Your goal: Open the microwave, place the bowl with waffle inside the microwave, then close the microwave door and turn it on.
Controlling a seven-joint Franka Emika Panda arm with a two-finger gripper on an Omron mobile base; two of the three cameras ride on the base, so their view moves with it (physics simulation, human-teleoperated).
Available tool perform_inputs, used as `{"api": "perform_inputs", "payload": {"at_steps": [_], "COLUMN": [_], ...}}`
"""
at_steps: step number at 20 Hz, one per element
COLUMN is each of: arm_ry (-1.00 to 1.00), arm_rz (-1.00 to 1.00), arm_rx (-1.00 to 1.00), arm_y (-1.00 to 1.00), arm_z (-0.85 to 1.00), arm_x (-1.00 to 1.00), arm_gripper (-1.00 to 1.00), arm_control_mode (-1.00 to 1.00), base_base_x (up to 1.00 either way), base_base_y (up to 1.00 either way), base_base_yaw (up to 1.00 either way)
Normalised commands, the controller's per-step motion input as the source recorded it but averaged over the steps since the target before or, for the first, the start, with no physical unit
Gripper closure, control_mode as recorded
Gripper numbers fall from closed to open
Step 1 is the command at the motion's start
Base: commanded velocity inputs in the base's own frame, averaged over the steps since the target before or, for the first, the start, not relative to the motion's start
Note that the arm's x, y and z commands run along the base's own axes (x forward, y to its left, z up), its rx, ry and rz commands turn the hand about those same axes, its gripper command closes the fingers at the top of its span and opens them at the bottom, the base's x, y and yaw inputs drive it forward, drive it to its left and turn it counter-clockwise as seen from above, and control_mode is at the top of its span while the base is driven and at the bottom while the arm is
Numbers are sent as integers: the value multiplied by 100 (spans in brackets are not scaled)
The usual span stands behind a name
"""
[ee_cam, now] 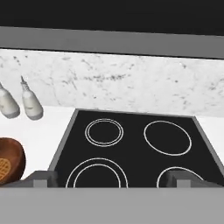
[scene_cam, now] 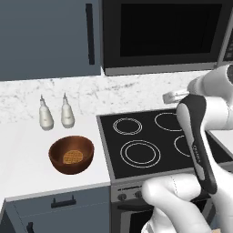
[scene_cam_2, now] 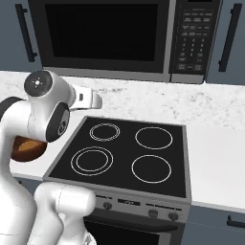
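Note:
The black microwave (scene_cam: 164, 36) hangs above the cooktop, and its glossy microwave door (scene_cam_2: 105, 33) is closed. Its control panel (scene_cam_2: 194, 38) is at the right edge. The dark-brown wooden bowl (scene_cam: 71, 154) sits on the white counter left of the cooktop, with the golden waffle (scene_cam: 72, 157) lying in it. In the right base view my arm partly hides the bowl (scene_cam_2: 28, 148). My gripper (ee_cam: 111, 178) is open and empty. It hovers over the front of the cooktop, facing the backsplash, well right of the bowl (ee_cam: 11, 164). The microwave's grey lower trim (ee_cam: 112, 41) runs across the top of the hand view.
A black four-ring cooktop (scene_cam: 150, 141) lies under the arm, with knobs along the oven front below. Two white bottles (scene_cam: 45, 116) (scene_cam: 67, 113) stand on the counter behind the bowl. A blue-grey cabinet door (scene_cam: 45, 36) with a black handle is left of the microwave.

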Motion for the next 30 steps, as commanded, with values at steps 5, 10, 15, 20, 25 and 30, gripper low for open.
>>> {"api": "perform_inputs", "payload": {"at_steps": [5, 10, 15, 20, 25, 30], "arm_ry": [-10, -9, -17, -24, -5, -2], "arm_rz": [-4, -7, -15, -19, -3, -1], "arm_rx": [-8, -10, 2, 15, 9, 4], "arm_y": [-39, -42, -86, -100, -29, -20], "arm_z": [79, 80, 39, 7, 0, 0], "arm_x": [8, 1, -1, -4, -1, 11], "arm_gripper": [-100, -100, -100, -100, -100, -100], "arm_control_mode": [-100, -100, -100, -100, -100, -100], "base_base_x": [0, 0, 0, 0, 0, 0], "base_base_y": [0, 0, 0, 0, 0, 0], "base_base_yaw": [0, 0, 0, 0, 0, 0]}}
